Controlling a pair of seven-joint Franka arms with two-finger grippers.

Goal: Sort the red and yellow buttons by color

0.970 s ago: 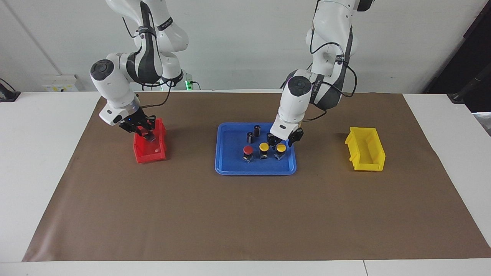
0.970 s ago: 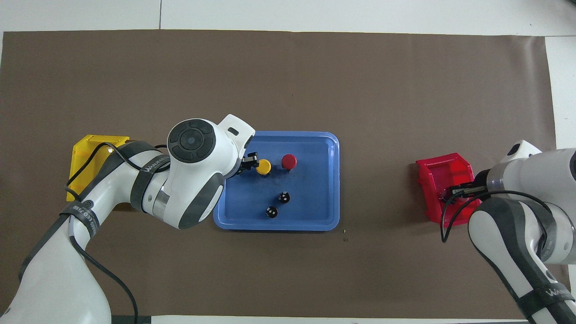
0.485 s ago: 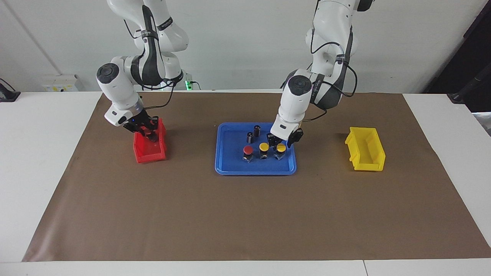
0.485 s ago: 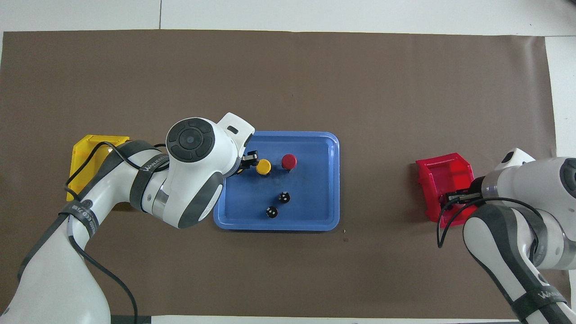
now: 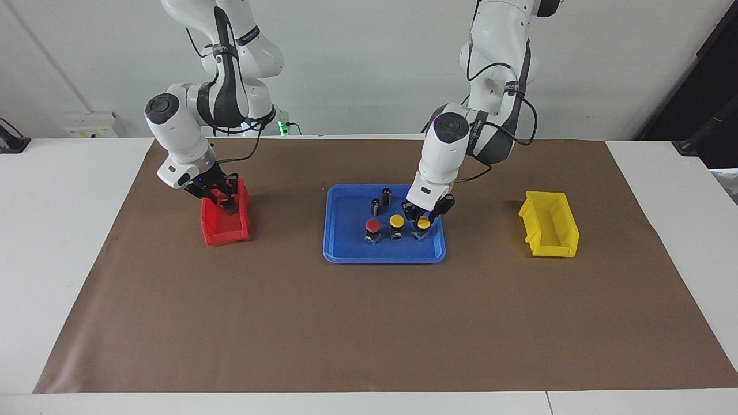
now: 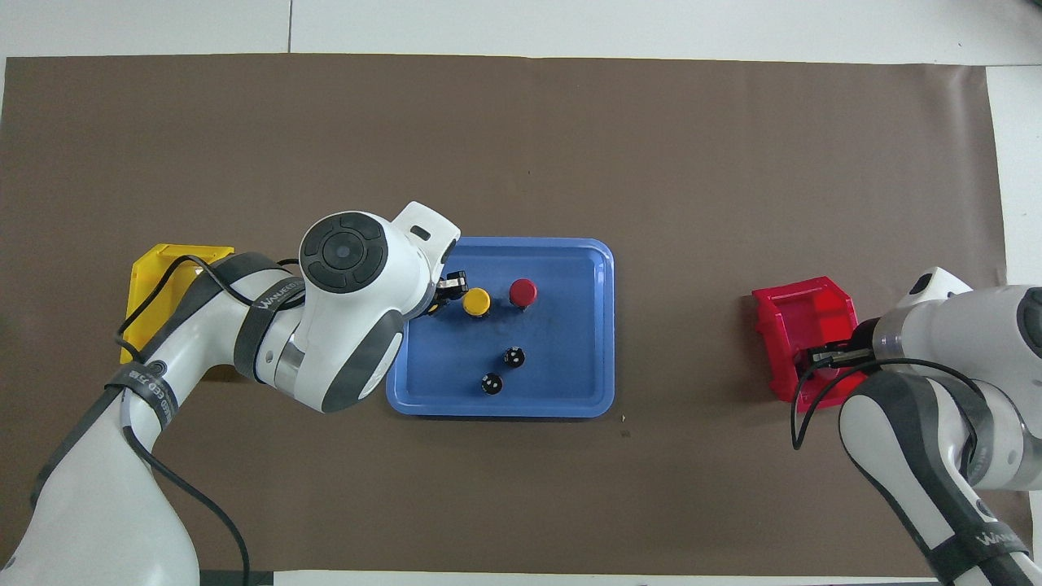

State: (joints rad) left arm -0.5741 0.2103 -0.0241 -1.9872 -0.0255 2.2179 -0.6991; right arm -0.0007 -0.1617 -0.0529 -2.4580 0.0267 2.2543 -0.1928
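We see the blue tray point(image 5: 346, 253) holding one red button point(image 5: 373, 226), two yellow buttons point(image 5: 396, 221) and two dark cylinders point(image 5: 380, 202). The left gripper point(image 5: 423, 219) is clamped on the yellow button point(image 5: 424, 223) at the tray's end toward the left arm. The right gripper point(image 5: 222, 200) is over the red bin point(image 5: 225, 230); its grip we cannot tell. The yellow bin point(image 5: 550, 227) sits well apart from the tray.

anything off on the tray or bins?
Nothing stands out. On the blue tray the red button, two yellow buttons and two dark cylinders stand upright; the red bin and yellow bin sit upright.
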